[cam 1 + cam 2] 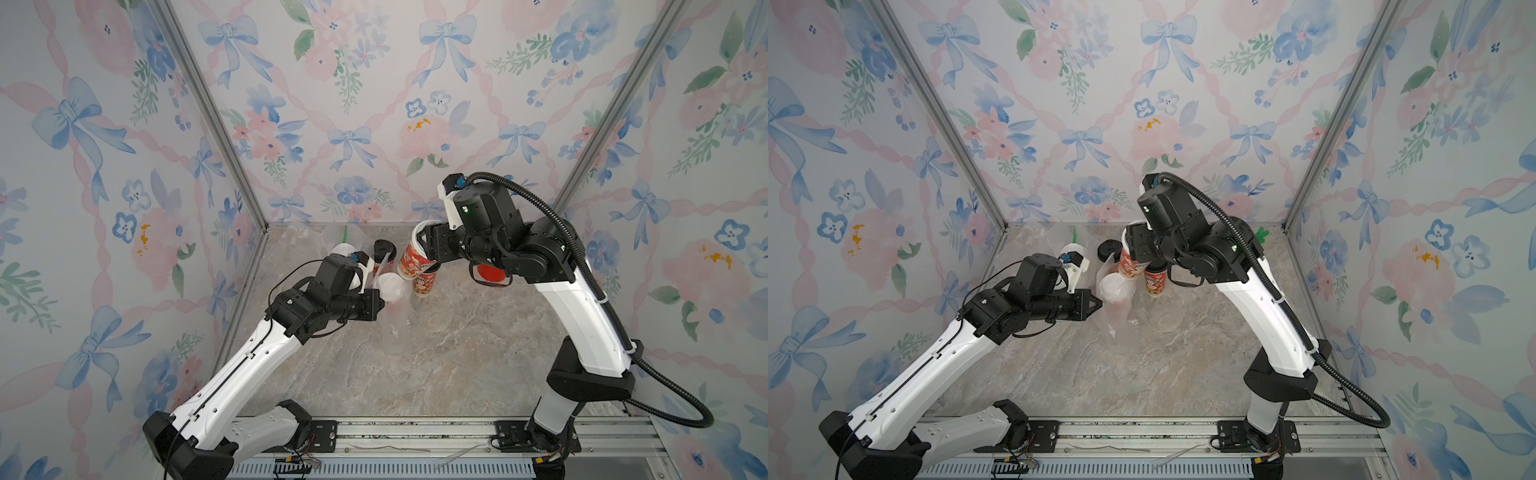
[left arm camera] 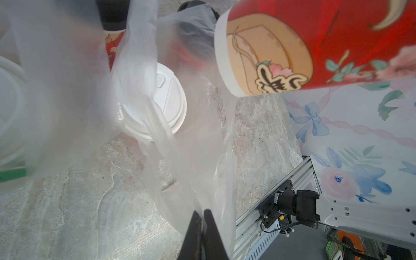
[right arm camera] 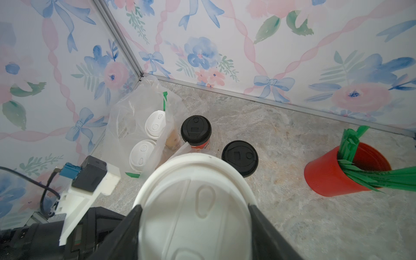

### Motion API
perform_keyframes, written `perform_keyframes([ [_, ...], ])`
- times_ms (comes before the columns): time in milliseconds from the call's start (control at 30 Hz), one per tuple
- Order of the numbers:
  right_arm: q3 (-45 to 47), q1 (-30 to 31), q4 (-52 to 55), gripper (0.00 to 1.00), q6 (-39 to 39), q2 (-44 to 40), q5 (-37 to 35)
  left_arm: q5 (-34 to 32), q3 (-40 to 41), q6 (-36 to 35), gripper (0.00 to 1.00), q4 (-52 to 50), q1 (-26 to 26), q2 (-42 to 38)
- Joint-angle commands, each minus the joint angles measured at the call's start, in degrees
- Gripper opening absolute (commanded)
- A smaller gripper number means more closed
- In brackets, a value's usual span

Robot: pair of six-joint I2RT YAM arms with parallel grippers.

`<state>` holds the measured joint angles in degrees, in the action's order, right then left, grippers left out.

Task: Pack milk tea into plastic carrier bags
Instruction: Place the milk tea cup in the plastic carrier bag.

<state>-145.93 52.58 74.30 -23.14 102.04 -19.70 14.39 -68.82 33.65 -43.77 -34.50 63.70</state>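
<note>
Above the mouth of the open bag (image 2: 191, 157), the held cup (image 1: 413, 259) hung tilted in the right pincer (image 3: 194, 208). The jaws stood wide apart, clamped on either side of the cup at its white lid. Its long axis leaned, base down toward the bag and the left arm, lid up toward the right wrist. In the left wrist view the base (image 2: 227, 58) was near the bag's raised edge but not yet inside.

The left pincer (image 2: 202, 212) was pinched together on a fold of the bag's film, holding that side up. One lidded cup (image 2: 162, 101) already stood upright in the bag. The free room seemed to lie beside it, on the side toward the left pincer. The right arm alone had the cup; the left was tied to the film. The drop probably called for righting the cup first, or its base might catch the slack film or strike the lid below.

The table (image 1: 457, 353) was flat grey marbled stone, bare toward the front. A black-lidded cup (image 3: 195, 129) stood just left of the held cup, its twin just in front of it and to the right. A filled bag (image 3: 126, 117) sat in the back corner. The straw cup (image 3: 326, 173) stood well apart. Floral walls (image 1: 353, 104) closed in three sides.
</note>
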Motion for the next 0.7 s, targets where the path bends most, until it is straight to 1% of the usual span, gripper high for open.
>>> perform_keyframes([
  [0, -2.0, 1.2, -4.6, 0.66, -0.4, 0.6, 2.0, -0.2, 0.8, -0.8, 0.07, 0.6, -0.2, -0.4],
  [233, -3.5, 2.0, -5.7, 0.66, -1.9, 3.7, 7.8, -0.9, 1.0, -0.6, 0.07, 0.6, -0.2, -0.8],
  [333, -4.6, 2.2, -4.4, 0.65, -2.3, 5.3, 8.8, -1.0, 1.1, -0.6, 0.07, 0.7, -0.3, -1.0],
  [433, -5.0, 2.3, -1.8, 0.64, -2.6, 6.0, 8.5, -1.7, 1.0, -0.6, 0.06, 0.6, -0.3, -1.7],
  [667, -3.4, 2.7, 4.6, 0.63, -2.5, 4.4, 4.6, -3.0, 0.8, -0.5, 0.05, 0.6, -0.2, -2.1],
])
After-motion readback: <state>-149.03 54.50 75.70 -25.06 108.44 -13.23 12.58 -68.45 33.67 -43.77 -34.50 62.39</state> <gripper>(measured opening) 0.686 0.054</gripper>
